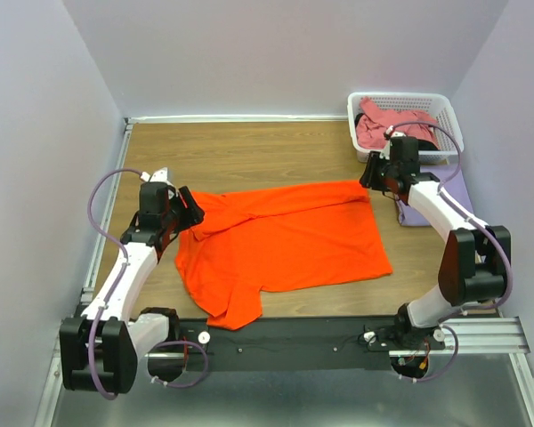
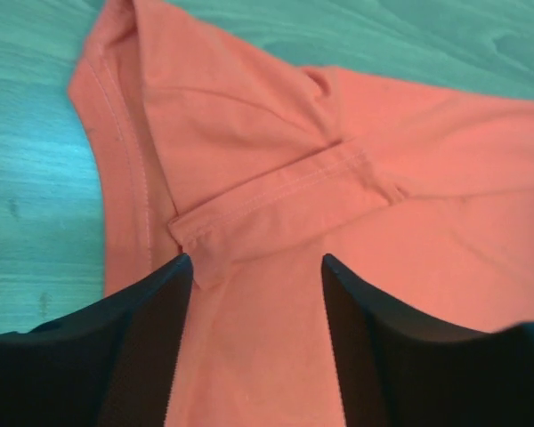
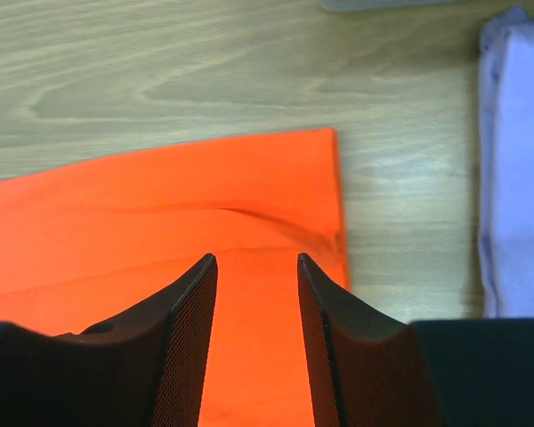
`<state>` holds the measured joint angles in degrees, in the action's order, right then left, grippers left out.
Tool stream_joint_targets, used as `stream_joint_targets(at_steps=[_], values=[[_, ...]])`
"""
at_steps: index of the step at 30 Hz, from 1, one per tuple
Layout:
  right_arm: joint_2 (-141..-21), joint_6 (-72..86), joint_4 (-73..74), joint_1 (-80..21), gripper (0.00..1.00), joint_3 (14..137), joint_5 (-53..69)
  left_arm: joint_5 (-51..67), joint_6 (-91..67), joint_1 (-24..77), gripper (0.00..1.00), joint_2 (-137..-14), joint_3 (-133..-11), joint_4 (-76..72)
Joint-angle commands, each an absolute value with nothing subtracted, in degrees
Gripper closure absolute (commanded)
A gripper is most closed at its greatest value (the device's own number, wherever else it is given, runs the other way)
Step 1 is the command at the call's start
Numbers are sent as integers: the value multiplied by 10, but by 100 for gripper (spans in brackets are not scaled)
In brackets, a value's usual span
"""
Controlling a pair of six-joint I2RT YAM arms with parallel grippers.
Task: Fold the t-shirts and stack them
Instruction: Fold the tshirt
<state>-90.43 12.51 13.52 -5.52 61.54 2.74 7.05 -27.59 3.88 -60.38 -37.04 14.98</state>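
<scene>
The bright orange t-shirt (image 1: 285,240) lies spread on the wooden table, its top edge folded over. My left gripper (image 1: 189,212) hovers over its left end. In the left wrist view the gripper (image 2: 256,260) is open, and a sleeve hem (image 2: 285,200) lies just past the fingertips. My right gripper (image 1: 371,178) is at the shirt's far right corner. There too the gripper (image 3: 256,258) is open, with the orange cloth (image 3: 160,196) flat beneath it. A folded lavender t-shirt (image 1: 463,191) lies to the right, partly under the right arm. The dusty pink t-shirt (image 1: 387,124) sits in the basket.
A white lattice basket (image 1: 400,96) stands at the back right corner, just behind the right gripper. Walls enclose the table on three sides. Bare wood (image 1: 249,151) shows behind the orange shirt. The lavender cloth (image 3: 521,160) lies close to the right of the orange corner.
</scene>
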Motion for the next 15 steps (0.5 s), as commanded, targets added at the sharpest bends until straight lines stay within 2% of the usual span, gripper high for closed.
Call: stream_joint_targets(at_steps=[1, 4, 10, 13, 15], values=[[-892, 137, 149, -55, 51, 628, 84, 12, -292, 40, 29, -604, -393, 138], [-917, 152, 148, -55, 50, 649, 87, -39, -299, 38, 23, -663, -416, 113], [-969, 171, 127, -54, 51, 684, 90, -60, -299, 25, 23, -794, -466, 61], [-999, 182, 117, -49, 52, 693, 99, -73, -294, 22, 27, -859, -490, 39], [-1023, 188, 113, -46, 53, 704, 105, -72, -291, 16, 34, -892, -513, 36]])
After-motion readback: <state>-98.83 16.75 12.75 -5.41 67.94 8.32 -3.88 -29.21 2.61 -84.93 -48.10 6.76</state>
